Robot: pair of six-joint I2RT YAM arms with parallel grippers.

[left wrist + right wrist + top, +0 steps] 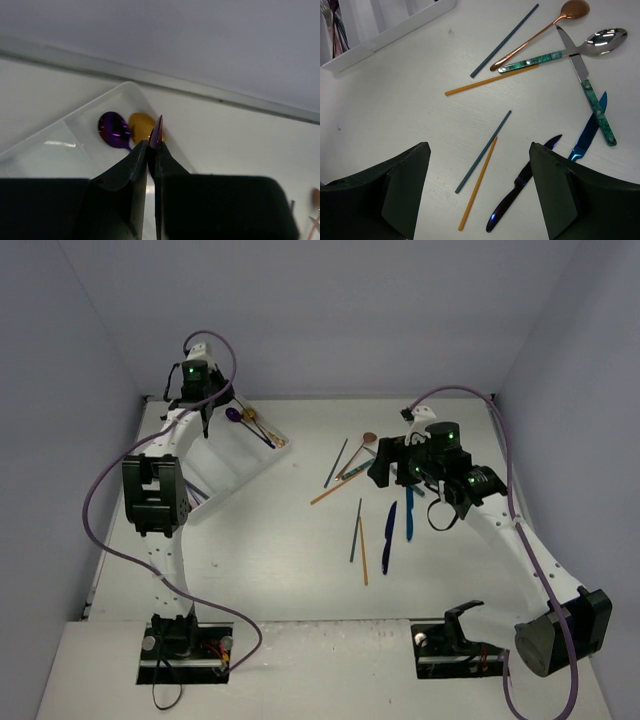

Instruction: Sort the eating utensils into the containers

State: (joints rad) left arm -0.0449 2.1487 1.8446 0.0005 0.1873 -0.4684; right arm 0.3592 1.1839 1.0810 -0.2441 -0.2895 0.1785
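Pinches purple utensil [158, 131] in closed left fingers [135, 170] over tray [232, 472] at far-left corner of counter [280, 570], seemingly for release beside purple spoon [114, 131], gold spoon [141, 126]. Holds right fingers [405, 175] wide, empty, above loose utensils [483, 151] mid-counter, presumably choosing next.

Rig check: left arm [152, 495] and right arm [560, 635] are both wearing white link shells, with chunky black motor housings sitting at the joints. Green LEDs [450, 448] are glowing on the black sections. A purple cable [86, 508] is running loose along the left arm, and a matching right cable [507, 465] is doing the same. Black base plates [185, 660] are each showing a silver bolt head. Left gripper [151, 146] and right gripper [479, 150] are showing matte black fingers [405, 190]: wedge-shaped, with flat inner faces.
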